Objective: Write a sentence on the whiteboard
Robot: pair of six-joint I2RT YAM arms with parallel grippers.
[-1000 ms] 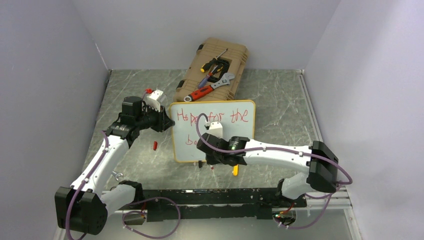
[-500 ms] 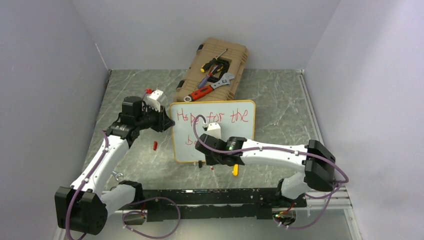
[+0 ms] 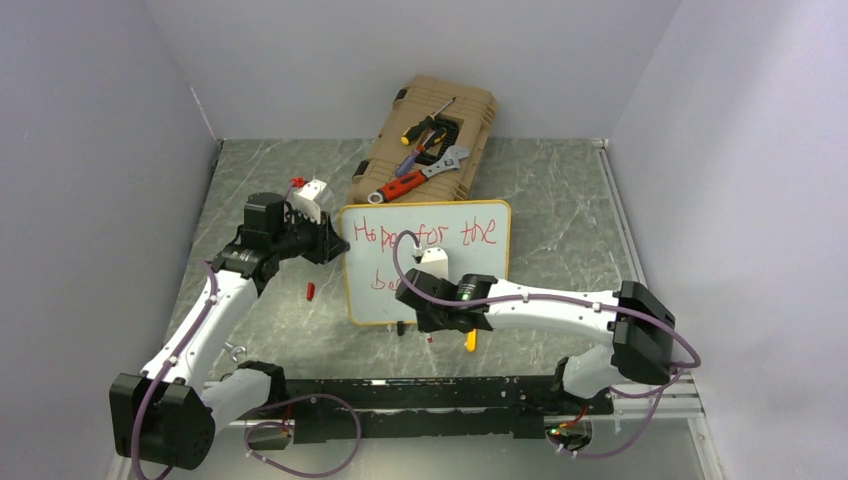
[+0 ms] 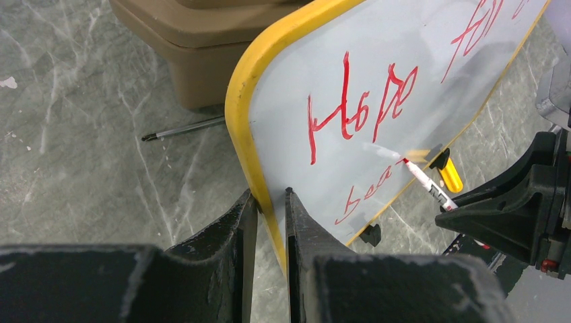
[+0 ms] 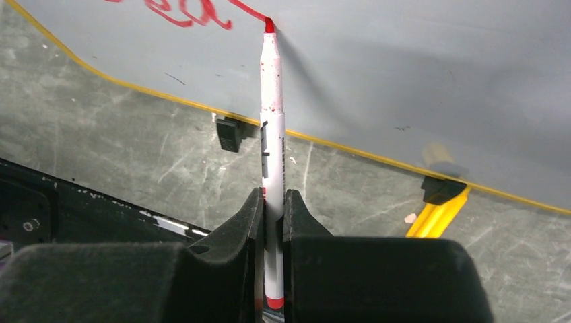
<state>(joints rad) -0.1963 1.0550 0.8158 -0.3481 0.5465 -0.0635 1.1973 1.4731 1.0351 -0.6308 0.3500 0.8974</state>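
Whiteboard (image 3: pixel 480 268) found upright near centre of table (image 3: pixel 560 200), just in front of tan tool case (image 3: pixel 470 115); its left yellow edge is clamped by the left gripper (image 4: pixel 269 196); red marker (image 5: pixel 271 101) is held pinched in the right gripper (image 5: pixel 271 200), tip touching the board on the lower line; sentence (image 4: pixel 360 111) is read as "Hope for the" above, "bea" beneath.

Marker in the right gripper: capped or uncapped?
Uncapped. The marker shows a bare red tip touching the whiteboard at the end of a red stroke; the right gripper is shut on its barrel.
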